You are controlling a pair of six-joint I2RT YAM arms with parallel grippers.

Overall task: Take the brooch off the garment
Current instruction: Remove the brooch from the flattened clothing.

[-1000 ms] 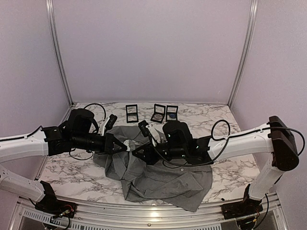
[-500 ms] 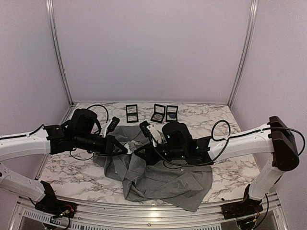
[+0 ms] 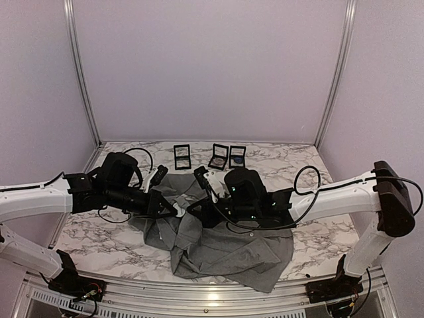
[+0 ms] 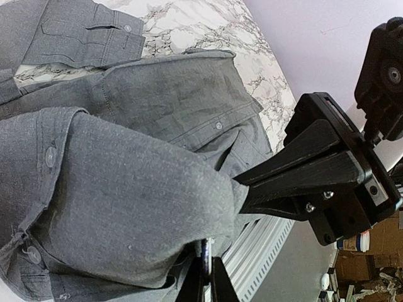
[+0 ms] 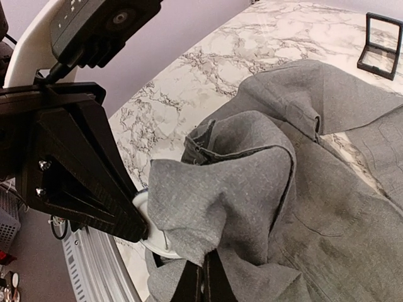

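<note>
The grey shirt (image 3: pixel 225 248) lies crumpled on the marble table, with a fold lifted between my two grippers. My left gripper (image 3: pixel 172 207) is shut on the brooch (image 4: pixel 208 251), a thin white disc seen edge-on between its fingers (image 4: pixel 221 286) and half under the fabric (image 4: pixel 126 189). In the right wrist view the brooch (image 5: pixel 146 234) shows as a round white disc against the left gripper's black finger (image 5: pixel 75 170). My right gripper (image 3: pixel 192 209) is shut on a fold of the shirt (image 5: pixel 252 189) right beside the brooch, its closed tip (image 5: pixel 203 274) under the cloth.
Three small black-framed boxes stand at the back of the table: one (image 3: pixel 181 157) left, two (image 3: pixel 218 156) (image 3: pixel 237 156) side by side. A slotted aluminium rail (image 3: pixel 199 301) runs along the near edge. Cables loop off both wrists.
Both grippers have barely moved, still close together. The white brooch that showed between them in the top view is still visible.
</note>
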